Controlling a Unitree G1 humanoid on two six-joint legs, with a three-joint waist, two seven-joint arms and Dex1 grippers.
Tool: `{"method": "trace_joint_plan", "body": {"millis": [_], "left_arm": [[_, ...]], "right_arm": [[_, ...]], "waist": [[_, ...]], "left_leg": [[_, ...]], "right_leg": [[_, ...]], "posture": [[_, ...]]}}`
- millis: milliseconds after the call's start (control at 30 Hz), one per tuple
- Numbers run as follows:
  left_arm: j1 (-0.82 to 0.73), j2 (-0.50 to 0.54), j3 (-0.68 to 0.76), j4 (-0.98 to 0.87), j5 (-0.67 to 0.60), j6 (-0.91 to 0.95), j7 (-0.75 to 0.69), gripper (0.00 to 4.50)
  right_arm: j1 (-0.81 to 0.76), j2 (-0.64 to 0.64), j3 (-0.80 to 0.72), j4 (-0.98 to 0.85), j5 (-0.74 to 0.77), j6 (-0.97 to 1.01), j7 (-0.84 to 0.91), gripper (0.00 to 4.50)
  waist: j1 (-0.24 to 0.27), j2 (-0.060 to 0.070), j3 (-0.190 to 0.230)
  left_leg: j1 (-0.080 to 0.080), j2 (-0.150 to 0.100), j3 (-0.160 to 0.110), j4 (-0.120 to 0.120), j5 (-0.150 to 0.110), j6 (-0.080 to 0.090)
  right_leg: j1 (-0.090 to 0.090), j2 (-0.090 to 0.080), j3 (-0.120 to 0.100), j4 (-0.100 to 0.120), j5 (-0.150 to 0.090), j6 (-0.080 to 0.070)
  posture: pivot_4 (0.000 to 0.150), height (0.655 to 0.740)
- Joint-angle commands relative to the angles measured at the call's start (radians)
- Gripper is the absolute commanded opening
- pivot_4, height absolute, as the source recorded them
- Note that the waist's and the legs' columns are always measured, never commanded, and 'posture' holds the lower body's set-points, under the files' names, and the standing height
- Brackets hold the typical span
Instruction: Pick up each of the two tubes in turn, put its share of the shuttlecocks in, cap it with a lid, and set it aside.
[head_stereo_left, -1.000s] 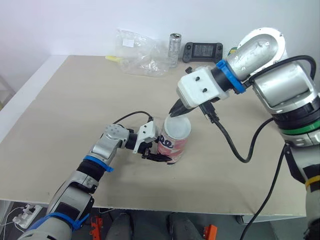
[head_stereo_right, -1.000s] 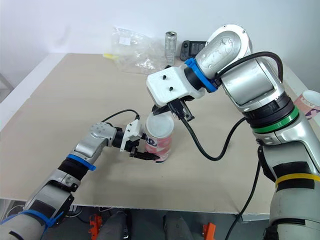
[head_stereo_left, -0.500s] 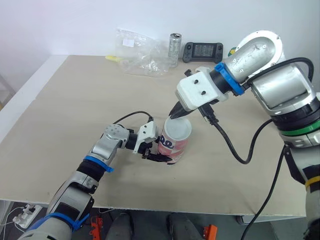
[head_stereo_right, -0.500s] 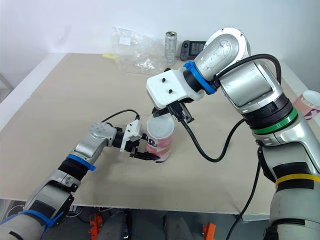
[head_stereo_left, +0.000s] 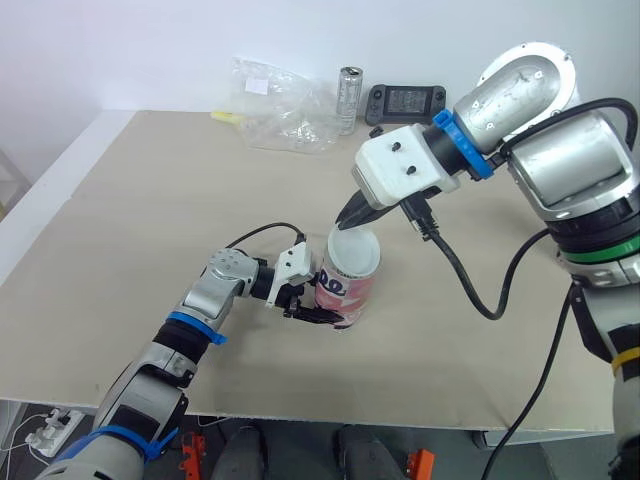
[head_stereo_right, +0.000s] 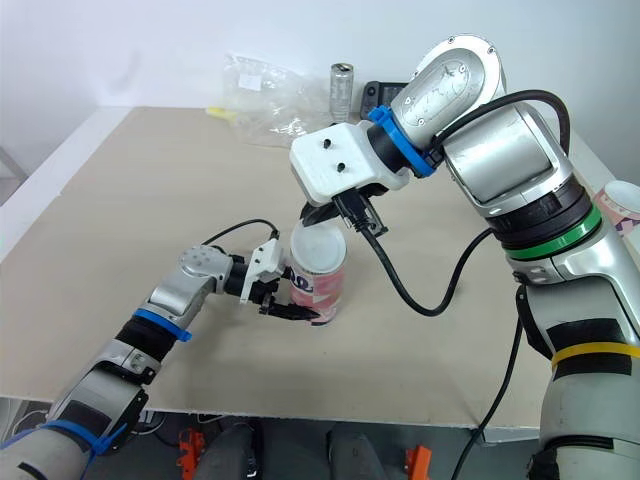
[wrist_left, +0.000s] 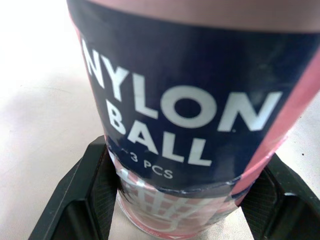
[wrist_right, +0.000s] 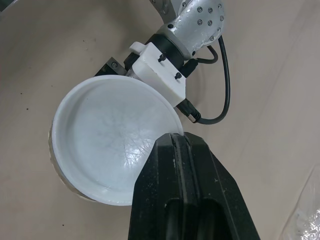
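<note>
Bright, even, diffuse light falls from overhead on the table (head_stereo_left: 150, 200). The tube (head_stereo_left: 350, 285) throws just a faint, soft-edged shadow around its foot. Above and behind the tube, the right arm's silver shell (head_stereo_left: 520, 90) carries broad white glare. Far behind it, the plastic bag (head_stereo_left: 280, 115) and can (head_stereo_left: 349, 95) glint.

In the left wrist view the table beside the tube bleaches almost white, while the fingers (wrist_left: 75, 200) of the left gripper (wrist_left: 185, 160) sit in shade. Atop the tube, the lid (wrist_right: 112, 135) glows translucent white against the right gripper (wrist_right: 175, 137), which reads near black.

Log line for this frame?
step: capping tube | left hand: shut on upright tube | right hand: shut, at lid rim | lid: over tube mouth
</note>
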Motion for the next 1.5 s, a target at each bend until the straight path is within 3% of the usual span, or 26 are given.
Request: {"method": "trace_joint_plan", "body": {"millis": [33, 667, 967, 1067, 1300, 1500], "left_arm": [[0.036, 0.033, -0.015, 0.035, 0.057, 0.023, 0.016, 2.99], [0.043, 0.034, -0.015, 0.028, 0.057, 0.028, 0.021, 2.99], [0.038, 0.036, -0.013, 0.033, 0.055, 0.028, 0.025, 2.99], [0.037, 0.035, -0.013, 0.035, 0.054, 0.029, 0.026, 2.99], [0.037, 0.035, -0.011, 0.035, 0.052, 0.033, 0.025, 2.99], [0.032, 0.036, -0.01, 0.044, 0.053, 0.028, 0.025, 2.99]], "right_arm": [[-0.035, -0.006, -0.042, -0.016, 0.004, 0.001, 0.04, 0.06], [0.03, -0.038, -0.011, -0.07, 0.006, 0.012, 0.04, 0.06], [0.116, -0.023, 0.004, -0.103, -0.111, -0.08, 0.038, 0.06], [0.139, 0.009, 0.009, -0.098, -0.159, -0.103, 0.013, 0.95], [0.151, 0.094, -0.035, -0.065, -0.216, -0.024, -0.053, 4.12], [0.056, 0.13, -0.177, -0.003, -0.089, 0.133, -0.017, 4.12]], "waist": [[0.0, 0.0, 0.0], [0.0, 0.0, 0.0], [0.001, -0.002, -0.001], [0.001, -0.004, -0.003], [0.0, -0.01, -0.009], [0.0, -0.01, -0.008]], "left_leg": [[0.0, 0.0, 0.0, 0.0, 0.0, 0.0], [0.0, 0.0, 0.0, 0.0, 0.0, 0.0], [0.0, 0.0, 0.0, 0.0, 0.0, 0.0], [0.001, 0.0, 0.0, 0.0, 0.0, 0.0], [0.005, 0.001, 0.0, 0.0, 0.0, 0.0], [0.006, 0.002, 0.0, -0.001, 0.0, 0.0]], "right_leg": [[0.0, 0.0, 0.0, 0.0, 0.0, 0.0], [0.0, 0.0, 0.0, 0.0, 0.0, 0.0], [0.0, 0.0, 0.0, 0.0, -0.001, 0.0], [0.001, 0.0, 0.0, 0.0, -0.001, 0.0], [0.006, 0.0, 0.0, 0.0, -0.002, -0.002], [0.006, 0.001, 0.0, 0.0, -0.001, -0.006]], "posture": [[0.15, 0.7394], [0.15, 0.7394], [0.15, 0.7394], [0.15, 0.7394], [0.15, 0.7394], [0.15, 0.7394]]}}
